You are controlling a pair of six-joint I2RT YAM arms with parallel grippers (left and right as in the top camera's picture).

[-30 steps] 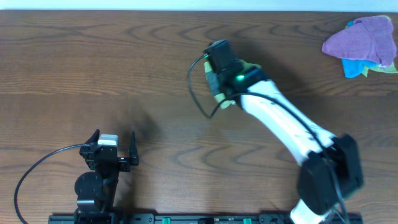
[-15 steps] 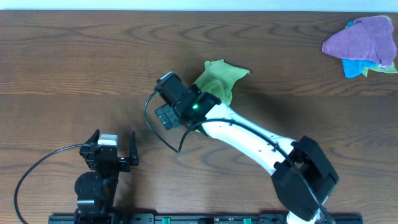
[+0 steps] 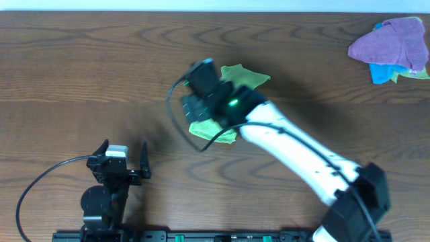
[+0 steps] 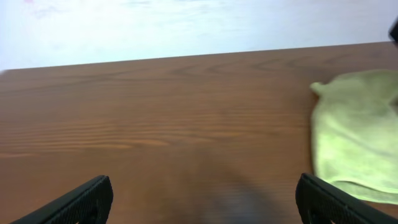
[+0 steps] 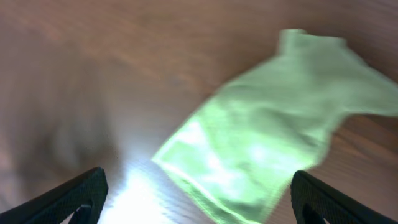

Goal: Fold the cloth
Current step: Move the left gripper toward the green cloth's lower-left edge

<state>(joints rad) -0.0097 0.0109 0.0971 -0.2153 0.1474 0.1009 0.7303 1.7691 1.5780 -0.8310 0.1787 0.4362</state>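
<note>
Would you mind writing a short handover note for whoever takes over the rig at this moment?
Left gripper: open, empty, well above the table near its front edge, apart from the lime-green cloth.
Right gripper: open, holding nothing, above the cloth.
Cloth: lies mid-table, partly hidden under the right arm, doubled over unevenly.
Done: at best a rough fold.
Left: square up the edges and finish folding. Leave the purple cloth in the far right corner alone.

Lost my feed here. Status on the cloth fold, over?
Left tool open, empty. Right tool open, over the cloth. Cloth lies rumpled on the table, ungripped. Purple cloth at far corner, well apart.
</note>
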